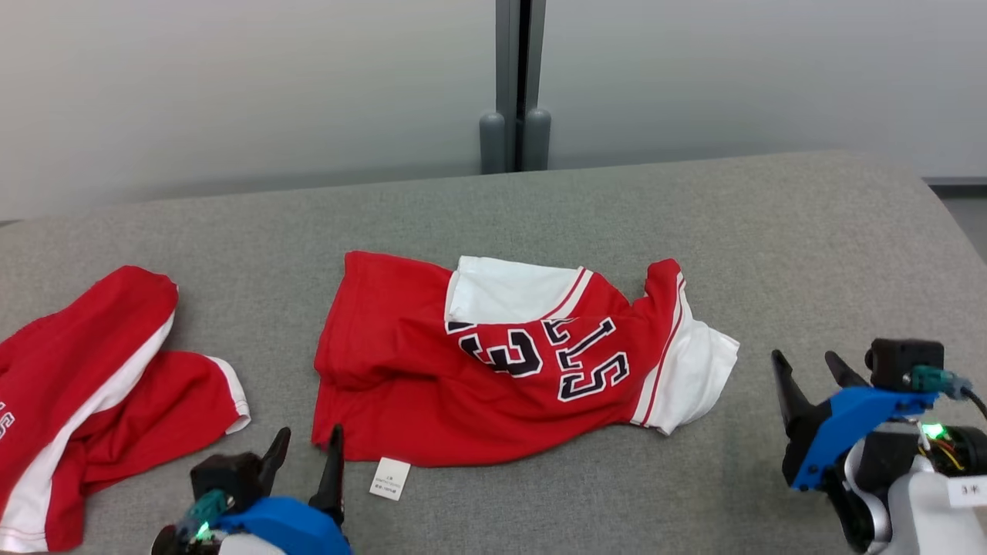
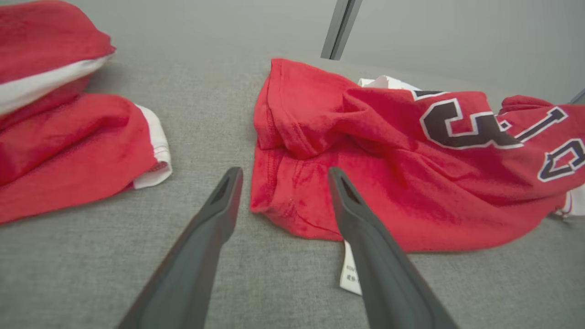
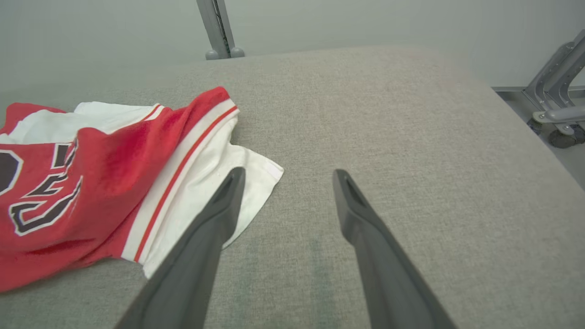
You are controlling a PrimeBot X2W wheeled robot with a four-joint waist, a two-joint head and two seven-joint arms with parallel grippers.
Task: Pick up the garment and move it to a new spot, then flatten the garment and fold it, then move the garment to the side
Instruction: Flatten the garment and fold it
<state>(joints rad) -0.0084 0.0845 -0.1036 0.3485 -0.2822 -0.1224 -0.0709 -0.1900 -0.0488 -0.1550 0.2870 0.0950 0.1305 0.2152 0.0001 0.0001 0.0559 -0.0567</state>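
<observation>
Left tool (image 1: pixel 310 432) and right tool (image 1: pixel 805 356) gape empty on either side of the jersey (image 1: pixel 432 385), which lies mid-table (image 1: pixel 694 216).
Best, I'd judge, to pinch the hem corner (image 2: pixel 269 205) and the white sleeve (image 1: pixel 694 370) together, low against the cloth. The jersey is red with white panels, rumpled and doubled over, its label (image 1: pixel 389 478) poking out.

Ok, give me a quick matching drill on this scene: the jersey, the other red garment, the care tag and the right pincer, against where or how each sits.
1 numbered jersey
2 second red garment
3 white care tag
4 right pincer

A far left, cut off by the head view's edge
B open, to the jersey's right
C crumpled, centre
D at the jersey's near hem

Pairs: 1-C, 2-A, 3-D, 4-B
</observation>
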